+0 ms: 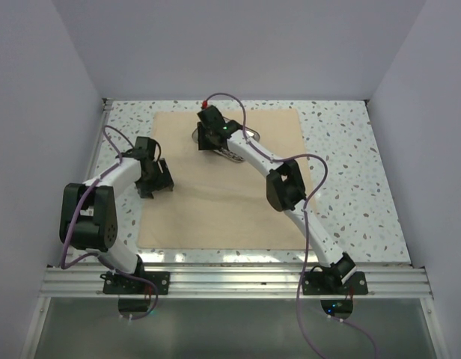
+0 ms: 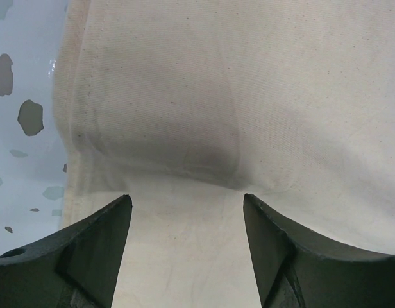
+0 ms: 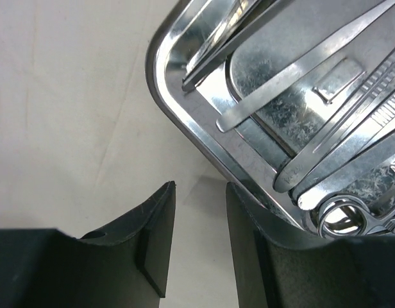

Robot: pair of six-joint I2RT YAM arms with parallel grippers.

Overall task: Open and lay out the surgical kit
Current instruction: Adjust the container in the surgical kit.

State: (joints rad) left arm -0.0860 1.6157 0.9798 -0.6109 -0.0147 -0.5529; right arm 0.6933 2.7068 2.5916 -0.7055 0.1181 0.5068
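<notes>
The beige-tan cloth wrap (image 1: 215, 206) lies spread flat on the table. The shiny steel tray (image 1: 251, 135) sits on its far part, mostly hidden under my right arm. In the right wrist view the tray (image 3: 160, 70) holds slim tweezers (image 3: 300, 67), forceps (image 3: 351, 122) and scissors (image 3: 342, 218). My right gripper (image 1: 209, 140) (image 3: 201, 186) is open a little and empty, low over the cloth (image 3: 69, 115), with its right finger beside the tray's rim. My left gripper (image 1: 159, 183) (image 2: 188, 202) is open and empty over the cloth's left edge, where the cloth (image 2: 249, 77) shows a soft raised fold.
The speckled white table (image 1: 350, 172) surrounds the cloth and shows beside the cloth's left edge in the left wrist view (image 2: 24, 77). Grey walls close the left, right and far sides. A metal rail (image 1: 238, 280) runs along the near edge.
</notes>
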